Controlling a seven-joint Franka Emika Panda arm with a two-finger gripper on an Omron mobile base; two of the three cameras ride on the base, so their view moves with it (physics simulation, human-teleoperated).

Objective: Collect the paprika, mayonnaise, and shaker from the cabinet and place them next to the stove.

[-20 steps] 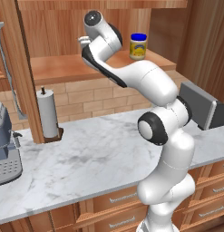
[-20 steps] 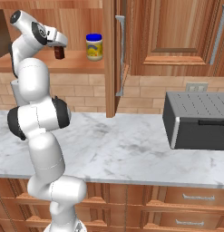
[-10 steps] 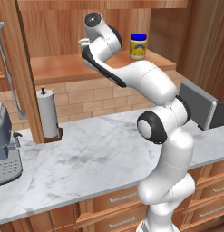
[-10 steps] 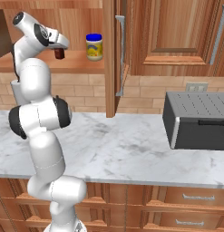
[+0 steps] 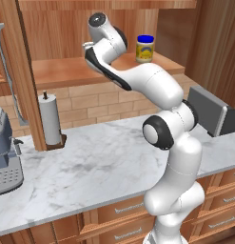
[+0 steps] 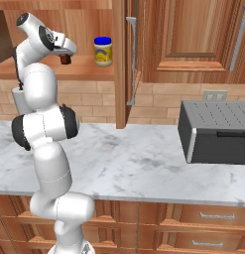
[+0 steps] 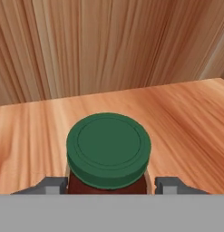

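The gripper [image 7: 109, 186] sits on the cabinet shelf [image 7: 177, 118] with the paprika [image 7: 109, 152] between its two finger tips [image 7: 50, 185] — a dark red-brown jar whose lid reads dark green in the hand view. The tips stand just at the jar's two sides, level with its shoulder, but whether they press on it or stand a hair off cannot be told, so the hand's state stays uncertain. The jar stands upright on the wooden shelf, a little in from the back wall of the cabinet [image 6: 84, 30].

In the right base view the gripper [image 6: 65, 58] hangs from the arm's wrist at the shelf, the paprika [image 6: 65, 60] a small dark shape under it. Taking the paprika as the landmark: the mayonnaise [image 6: 103, 51] stands on the same shelf to its right, near but apart — a yellowish jar with a blue lid, upright. In the left base view the mayonnaise [image 5: 145, 48] shows beyond the arm's upper link.

Further right of the paprika hangs the open cabinet door [image 6: 130, 59] with its long silver bar handle. Below and well to the right, a grey toaster oven [image 6: 215, 131] rests on the marble counter [image 6: 134, 163]. Below and to the left stands a paper-towel roll [image 5: 50, 124], and further left a coffee machine [image 5: 5, 152].
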